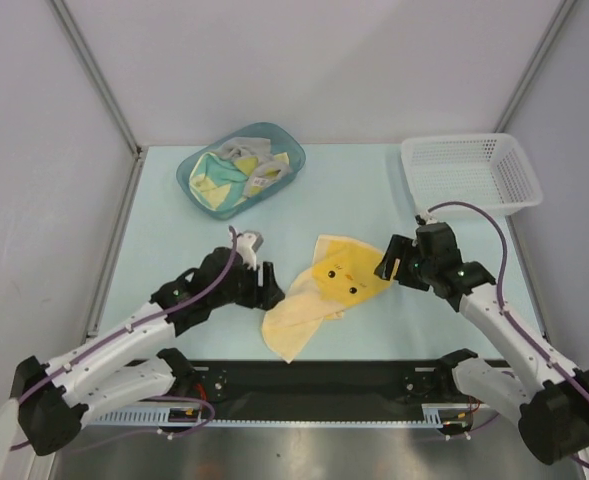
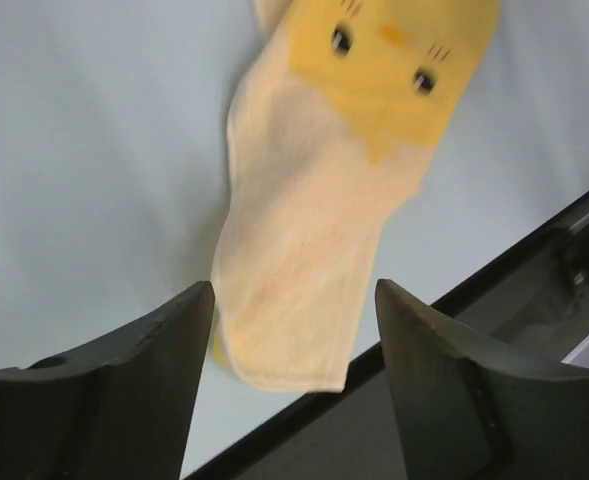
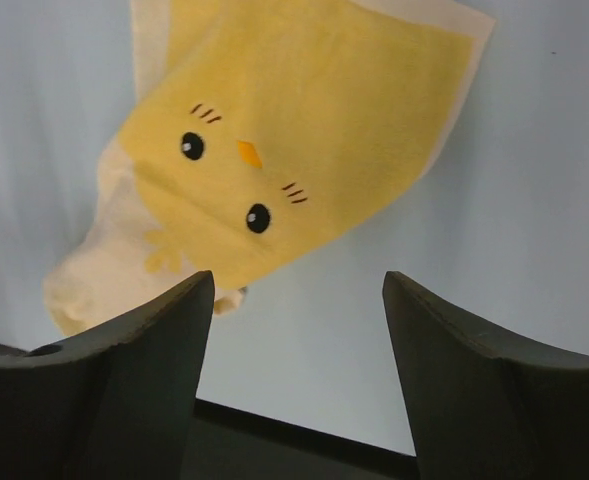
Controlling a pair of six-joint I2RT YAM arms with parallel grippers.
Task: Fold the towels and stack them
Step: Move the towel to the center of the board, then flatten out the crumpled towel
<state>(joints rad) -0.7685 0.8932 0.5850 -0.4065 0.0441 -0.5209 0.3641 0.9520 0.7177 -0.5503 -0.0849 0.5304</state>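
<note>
A bright yellow towel with a chick face [image 1: 338,277] lies on the table's middle, partly folded. Its pale cream underside [image 1: 294,325] trails toward the front edge. My left gripper [image 1: 267,284] is open just left of the towel, and in its wrist view the cream end [image 2: 309,270] lies on the table below the spread fingers [image 2: 294,295]. To the towel's right, my right gripper [image 1: 386,264] is also open, with only bare table between its fingers [image 3: 299,285]. The chick face [image 3: 274,150] sits just beyond them. Several more towels [image 1: 232,175] are bunched in the teal tub.
The teal tub [image 1: 286,146] stands at the back left and a white mesh basket [image 1: 471,172] at the back right. A black rail [image 1: 324,375] runs along the table's front edge between the arm bases. Enclosure walls close in both sides.
</note>
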